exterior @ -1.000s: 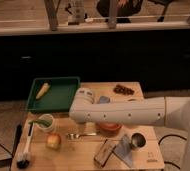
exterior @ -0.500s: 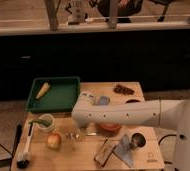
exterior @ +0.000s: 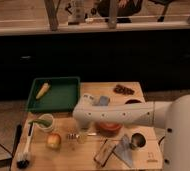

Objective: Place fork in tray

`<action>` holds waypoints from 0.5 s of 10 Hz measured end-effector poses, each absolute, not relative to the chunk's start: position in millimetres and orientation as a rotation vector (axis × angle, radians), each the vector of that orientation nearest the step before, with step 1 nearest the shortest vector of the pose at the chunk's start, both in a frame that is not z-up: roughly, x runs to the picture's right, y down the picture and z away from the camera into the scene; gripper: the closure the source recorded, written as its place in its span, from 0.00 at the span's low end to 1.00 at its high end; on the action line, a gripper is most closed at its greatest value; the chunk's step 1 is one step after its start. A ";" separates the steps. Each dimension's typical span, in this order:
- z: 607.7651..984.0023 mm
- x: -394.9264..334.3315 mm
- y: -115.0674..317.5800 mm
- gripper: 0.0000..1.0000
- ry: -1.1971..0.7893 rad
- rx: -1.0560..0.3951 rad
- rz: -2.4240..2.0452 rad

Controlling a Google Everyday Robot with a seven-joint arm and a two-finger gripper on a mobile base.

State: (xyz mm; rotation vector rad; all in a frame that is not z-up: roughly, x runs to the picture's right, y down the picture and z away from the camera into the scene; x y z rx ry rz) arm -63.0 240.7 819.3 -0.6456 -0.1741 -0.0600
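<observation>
Right now the gripper is low over the wooden table, down by the fork lying just right of the apple, and whether it's apart or clamped I cannot tell. Up at the back left sits the tray with a yellow piece in it, well apart from the fork. Crowding the patch are the cup, the brush, and the orange bowl under the white arm.
</observation>
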 end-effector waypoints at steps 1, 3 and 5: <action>822.0 -61.6 243.9 0.39 -0.174 -0.653 -0.056; 825.2 -60.3 248.4 0.59 -0.179 -0.667 -0.041; 825.6 -60.7 247.2 0.80 -0.183 -0.665 -0.039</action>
